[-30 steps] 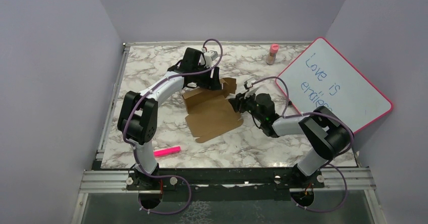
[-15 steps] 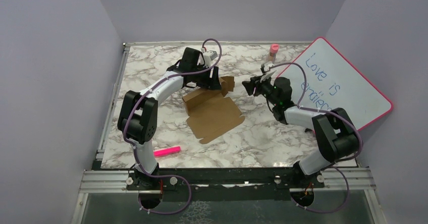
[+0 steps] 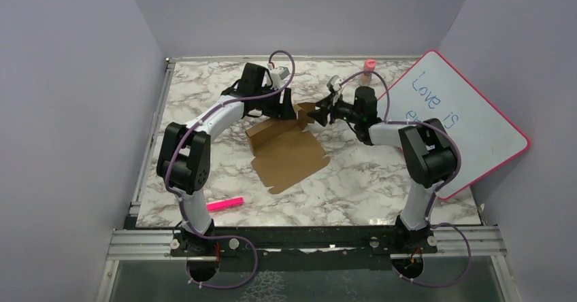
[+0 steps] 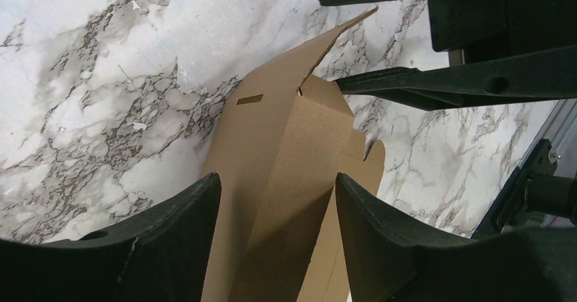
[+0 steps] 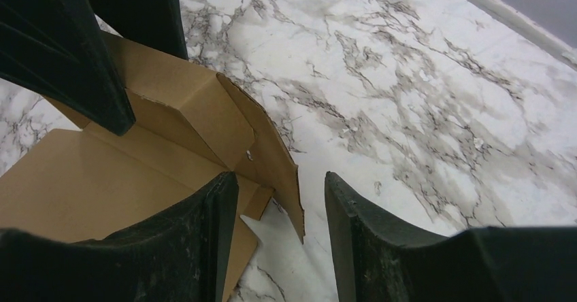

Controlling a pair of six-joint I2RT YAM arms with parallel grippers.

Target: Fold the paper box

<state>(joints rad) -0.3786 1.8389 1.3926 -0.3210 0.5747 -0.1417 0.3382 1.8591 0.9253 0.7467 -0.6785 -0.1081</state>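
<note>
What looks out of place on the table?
The pink-framed whiteboard sits askew at the marble table's right edge, writing tilted. A pink marker lies loose near its front-left corner. The brown cardboard box is half-folded, no visible tears.

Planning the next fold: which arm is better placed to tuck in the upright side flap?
Right. The right gripper, open, sits at the side flap of the paper box, its edge between the jaws, while the left gripper stands open around the raised rear wall.
</note>
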